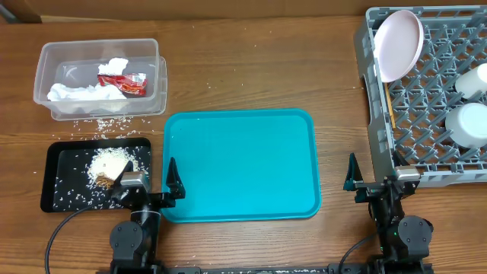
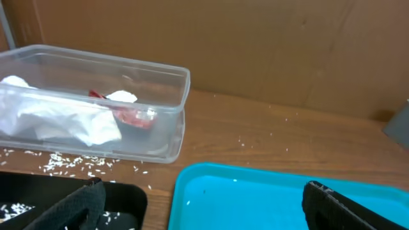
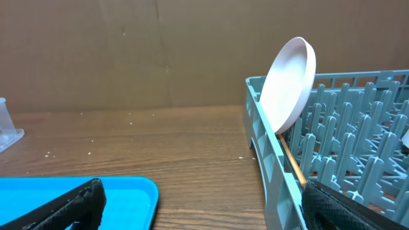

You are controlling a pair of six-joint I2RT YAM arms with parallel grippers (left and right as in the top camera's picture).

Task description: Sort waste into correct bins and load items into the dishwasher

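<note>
Both pairs of jaws stand open, empty; beyond them napkin (image 1: 72,93) binned, plate (image 1: 399,42) racked: task looks finished, nothing to grasp.

A crumpled white napkin (image 1: 76,93) and red wrapper (image 1: 132,82) lie in the clear tub (image 1: 99,43). Rice (image 1: 107,161) is heaped in the black tray (image 1: 58,157). The white plate (image 1: 399,44) leans on edge in the grey rack (image 1: 426,99), with two white vessels (image 1: 468,125) nearby.
</note>
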